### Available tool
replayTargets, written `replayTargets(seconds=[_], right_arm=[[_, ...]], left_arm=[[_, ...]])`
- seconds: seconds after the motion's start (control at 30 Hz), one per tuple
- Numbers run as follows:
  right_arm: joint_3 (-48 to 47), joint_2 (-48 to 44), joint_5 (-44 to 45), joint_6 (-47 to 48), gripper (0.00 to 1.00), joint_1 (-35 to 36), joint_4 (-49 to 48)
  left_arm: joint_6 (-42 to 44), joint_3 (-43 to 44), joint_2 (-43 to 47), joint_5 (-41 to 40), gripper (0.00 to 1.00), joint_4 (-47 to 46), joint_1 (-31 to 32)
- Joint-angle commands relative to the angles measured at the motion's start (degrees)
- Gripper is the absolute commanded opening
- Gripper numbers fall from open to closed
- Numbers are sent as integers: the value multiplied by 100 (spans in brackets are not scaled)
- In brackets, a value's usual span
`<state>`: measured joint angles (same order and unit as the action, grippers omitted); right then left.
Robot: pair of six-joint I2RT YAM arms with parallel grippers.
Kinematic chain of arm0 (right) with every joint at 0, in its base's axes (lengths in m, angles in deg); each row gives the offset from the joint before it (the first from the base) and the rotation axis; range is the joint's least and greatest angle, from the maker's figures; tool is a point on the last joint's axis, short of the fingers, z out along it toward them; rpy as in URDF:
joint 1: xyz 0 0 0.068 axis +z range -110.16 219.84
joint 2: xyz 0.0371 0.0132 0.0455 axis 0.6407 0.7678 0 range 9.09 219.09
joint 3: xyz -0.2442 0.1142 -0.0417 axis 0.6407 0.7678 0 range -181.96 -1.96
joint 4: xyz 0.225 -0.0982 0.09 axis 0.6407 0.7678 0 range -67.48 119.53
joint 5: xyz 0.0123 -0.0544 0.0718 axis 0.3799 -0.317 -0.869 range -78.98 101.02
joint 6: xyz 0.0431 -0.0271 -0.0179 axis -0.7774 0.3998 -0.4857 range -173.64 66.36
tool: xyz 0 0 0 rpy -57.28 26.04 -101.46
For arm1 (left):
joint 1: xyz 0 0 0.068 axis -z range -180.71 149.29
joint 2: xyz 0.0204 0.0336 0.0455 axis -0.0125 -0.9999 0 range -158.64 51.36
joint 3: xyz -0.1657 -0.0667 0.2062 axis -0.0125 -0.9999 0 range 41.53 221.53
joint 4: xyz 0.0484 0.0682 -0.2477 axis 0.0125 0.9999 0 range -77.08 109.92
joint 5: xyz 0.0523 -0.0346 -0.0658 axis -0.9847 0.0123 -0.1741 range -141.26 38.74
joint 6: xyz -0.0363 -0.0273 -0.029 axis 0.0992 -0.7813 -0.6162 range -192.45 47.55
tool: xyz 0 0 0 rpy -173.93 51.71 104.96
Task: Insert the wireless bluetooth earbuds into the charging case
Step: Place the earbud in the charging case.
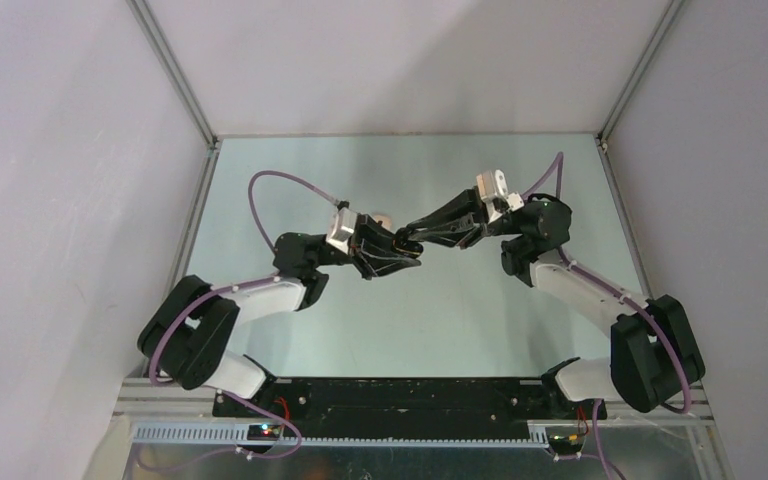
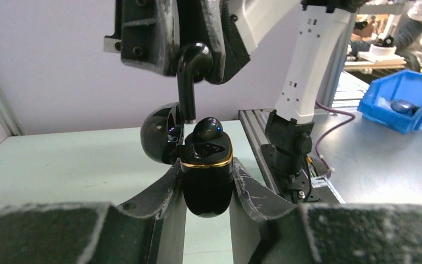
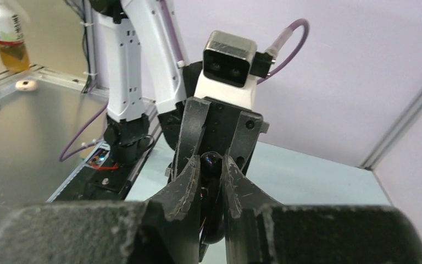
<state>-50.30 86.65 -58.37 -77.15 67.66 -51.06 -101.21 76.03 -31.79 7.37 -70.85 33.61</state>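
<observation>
Clamping charging case (image 2: 207, 190), left claw (image 2: 206, 165); right claw (image 3: 211, 168) pinches black earbud (image 2: 188, 88), stem at case mouth.

I saw a pale green table top (image 1: 410, 330) boxed in by plain lilac-white walls (image 1: 60, 200), with aluminium posts (image 1: 172, 70) at the back corners. Light was even, with no hard shadows. Off the table, a grey metal bench (image 2: 373, 165) carried a blue bin (image 2: 404, 99). A bottle (image 3: 6, 34) of amber liquid stood further out.
</observation>
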Motion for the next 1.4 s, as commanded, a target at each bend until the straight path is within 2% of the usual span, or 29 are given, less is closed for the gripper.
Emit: replayTargets(seconds=[0.0,0.5,1.37], right_arm=[[33,-225,532,210,19,-117,89],[118,-272,643,736,18,-147,826],[193,-288,516,730,18,-57,888]], left_arm=[[-118,-36,-92,-607,10,-105,77],[-434,54,-229,-898,10,-179,103],[-448,55,-141,-848,11,-238,-54]])
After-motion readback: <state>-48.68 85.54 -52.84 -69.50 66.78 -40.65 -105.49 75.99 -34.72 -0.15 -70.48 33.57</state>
